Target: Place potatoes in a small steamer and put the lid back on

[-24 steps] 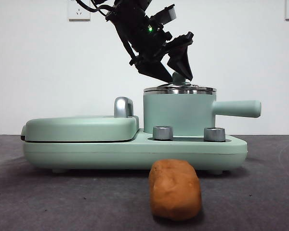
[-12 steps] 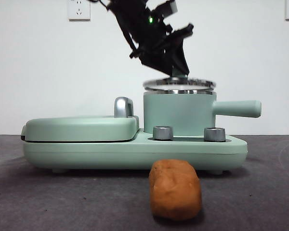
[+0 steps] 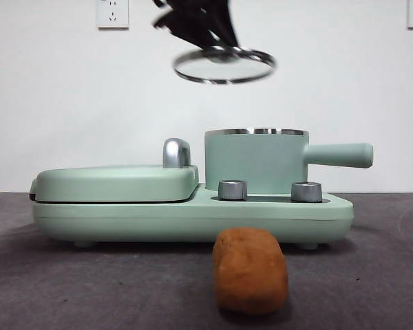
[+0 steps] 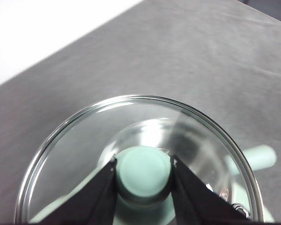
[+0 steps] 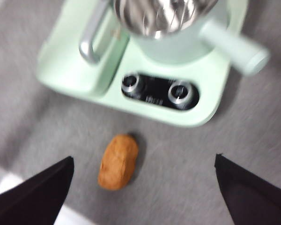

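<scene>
My left gripper [image 4: 144, 171] is shut on the mint green knob [image 4: 143, 171] of the glass lid [image 3: 224, 65] and holds the lid high above and left of the steamer [image 3: 256, 161], which stands open on the green base. The lid's steel rim also shows in the left wrist view [image 4: 75, 123]. The orange-brown potato [image 3: 250, 270] lies on the grey table in front of the base. In the right wrist view the potato [image 5: 118, 161] lies between my right gripper's wide-open jaws [image 5: 143, 187], well below them, and the open steamer [image 5: 171, 23] shows beyond it.
A flat green hinged griddle [image 3: 113, 183] with a chrome handle [image 3: 177, 152] sits left of the steamer on the same base. Two steel dials [image 3: 233, 190] face front. The steamer's long handle [image 3: 337, 155] points right.
My left gripper has lifted the lid off the steamer, up and to the left. The steamer now stands open. The potato has not moved.
</scene>
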### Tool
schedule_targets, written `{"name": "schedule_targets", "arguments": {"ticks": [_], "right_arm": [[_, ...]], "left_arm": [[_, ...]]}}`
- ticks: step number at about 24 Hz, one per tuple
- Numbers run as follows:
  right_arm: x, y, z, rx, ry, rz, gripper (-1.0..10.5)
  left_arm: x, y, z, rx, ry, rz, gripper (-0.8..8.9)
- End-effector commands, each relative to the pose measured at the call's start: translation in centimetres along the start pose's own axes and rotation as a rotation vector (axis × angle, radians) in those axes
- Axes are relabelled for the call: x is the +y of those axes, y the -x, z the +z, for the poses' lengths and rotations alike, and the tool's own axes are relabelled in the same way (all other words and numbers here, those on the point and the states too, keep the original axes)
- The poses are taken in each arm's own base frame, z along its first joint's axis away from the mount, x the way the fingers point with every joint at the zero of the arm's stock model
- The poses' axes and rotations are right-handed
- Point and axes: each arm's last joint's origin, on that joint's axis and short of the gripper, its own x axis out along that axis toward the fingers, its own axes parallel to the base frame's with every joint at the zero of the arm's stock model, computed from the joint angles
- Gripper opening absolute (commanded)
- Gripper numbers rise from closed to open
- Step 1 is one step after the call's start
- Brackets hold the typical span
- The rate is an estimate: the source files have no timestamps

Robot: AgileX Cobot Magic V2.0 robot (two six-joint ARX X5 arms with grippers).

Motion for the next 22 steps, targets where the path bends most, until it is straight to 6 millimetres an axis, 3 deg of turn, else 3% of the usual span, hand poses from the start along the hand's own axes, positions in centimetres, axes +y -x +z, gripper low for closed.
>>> {"name": "schedule_targets", "arguments": {"ticks": [1, 7, 10, 15, 22], "right_arm": [[1.8, -2.6, 0.4, 0.092, -0.019, 0.003, 4.8], [6.0, -10.7, -0.7, 0.288, 0.067, -0.027, 4.9], [6.5, -12.8, -1.4, 0.355, 0.063, -0.056, 4.9], [6.8, -16.1, -2.5, 0.460, 0.071, -0.095, 4.9], [6.8, -20.3, -3.6, 0.530, 0.084, -0.115, 4.9]], "left_arm": [[0.8, 3.3, 1.6, -0.084, -0.002, 0.035, 0.46], [3.8, 8.9, 1.6, -0.109, 0.046, 0.137, 0.46], [4.5, 10.3, 1.5, -0.117, 0.060, 0.167, 0.46], [5.5, 11.5, 1.2, -0.116, 0.078, 0.201, 0.46], [6.1, 11.7, 0.9, -0.096, 0.093, 0.213, 0.46]]}}
